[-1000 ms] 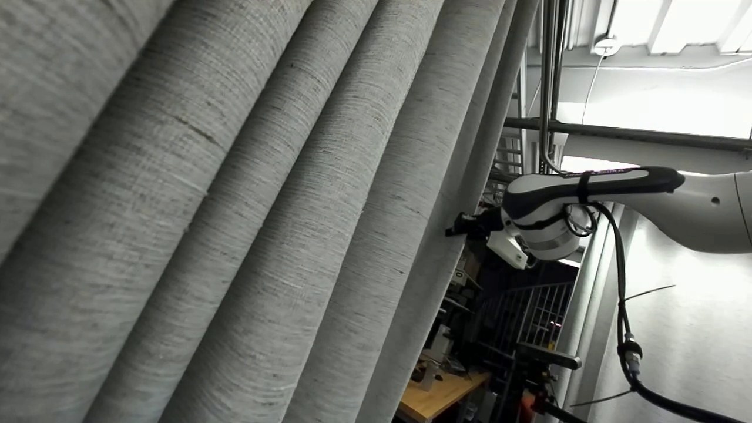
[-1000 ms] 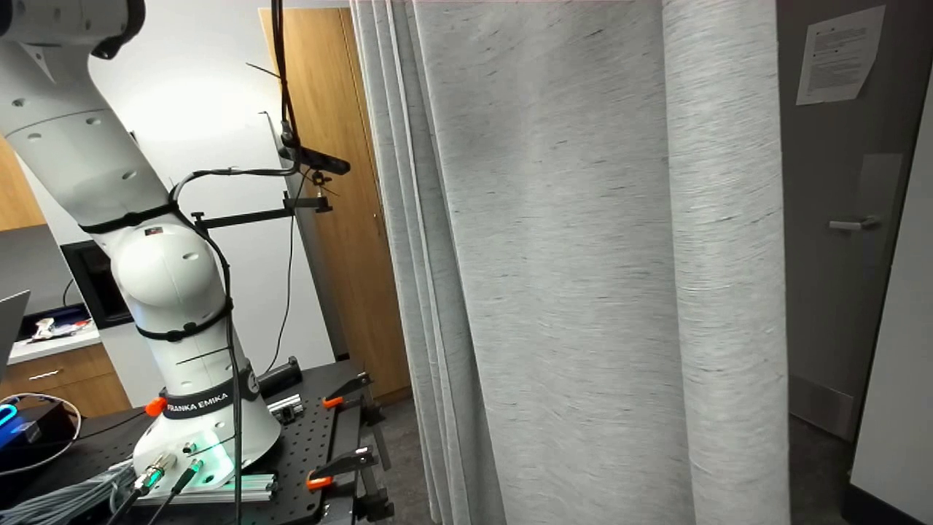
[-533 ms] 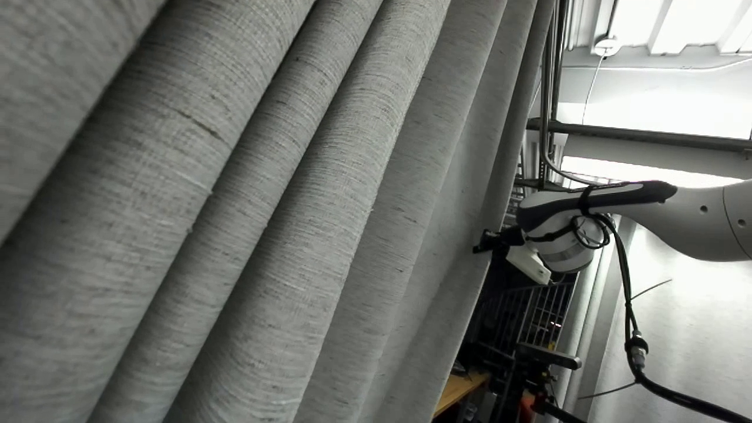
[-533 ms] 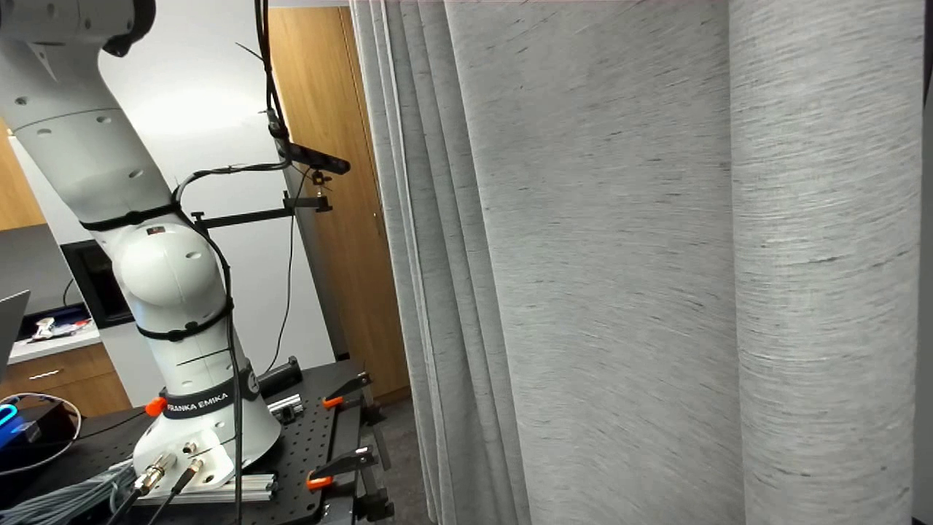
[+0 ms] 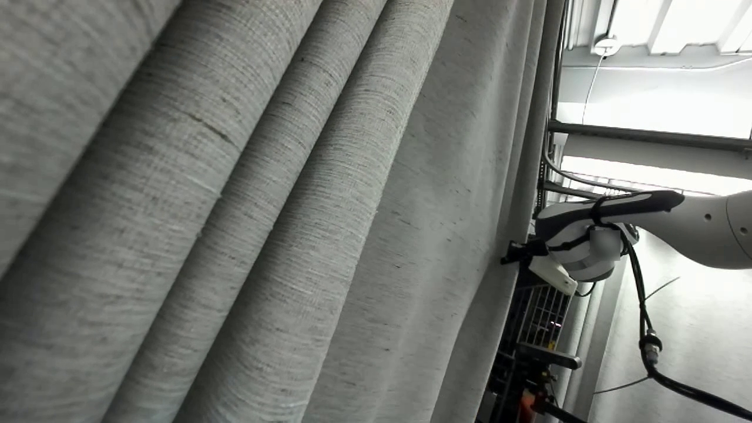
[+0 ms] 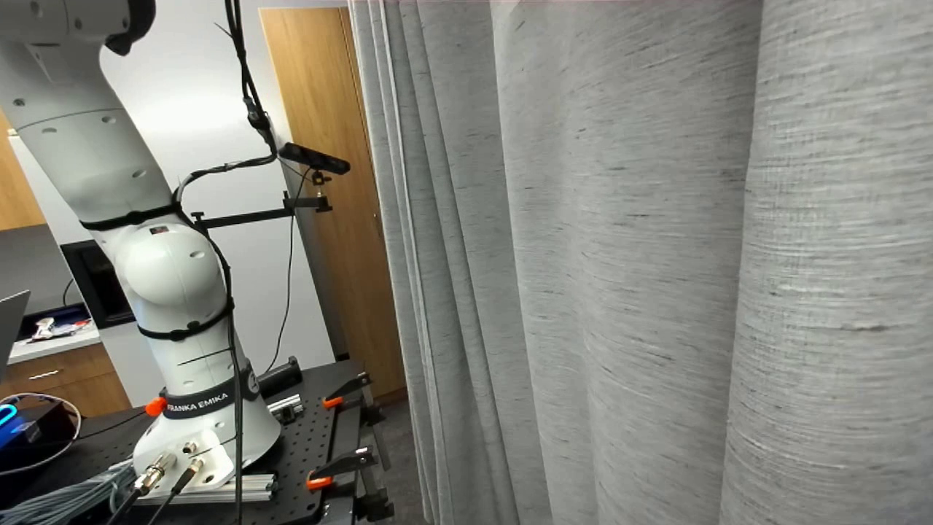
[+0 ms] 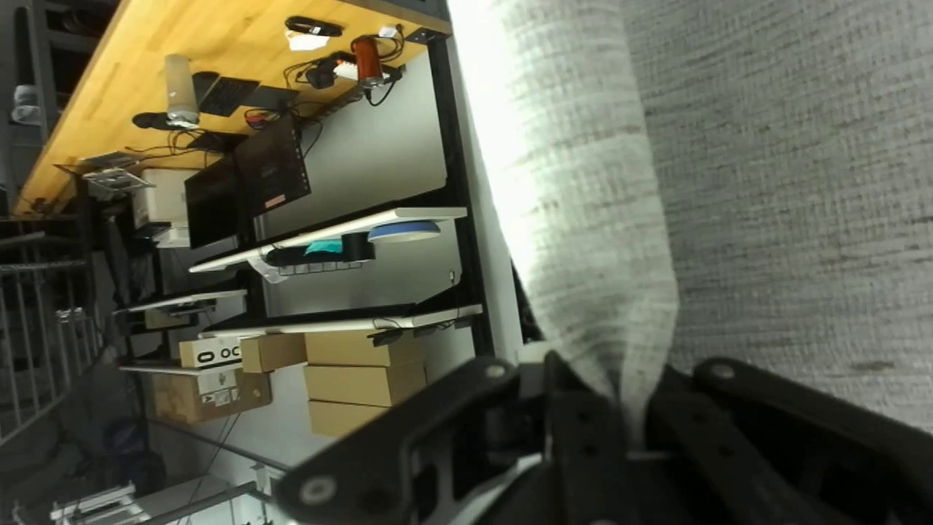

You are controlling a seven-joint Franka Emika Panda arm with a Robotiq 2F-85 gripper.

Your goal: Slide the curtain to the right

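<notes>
In the wrist view the gripper holds the edge of the curtain pinched between its fingers; the cloth tapers down into them, its left border brightly lit, and the rest spreads above and to the right of the grip. Only this view shows that pinch closely and, to the gripper's left, the boxes, with shelves, monitors and a desk higher on that side. In an exterior view the gripper is a small dark shape at the curtain's border, its fingers too small to make out; long slanting folds lie to its left, the arm comes in from its right, and a railing shows below it. A camera, below and right of the gripper there, appears in both exterior views. The base and a wooden cabinet show only in an exterior view that leaves the gripper out, where the curtain fills the right side. Compared with a second ago, the gripper and the held edge have shifted right and slightly down where they show together; a broad, flatter panel lies left of the gripper in place of narrower folds, and a wooden surface seen below it is now covered. The curtain has also spread over a grey door, while the base and cabinet stand as before.
</notes>
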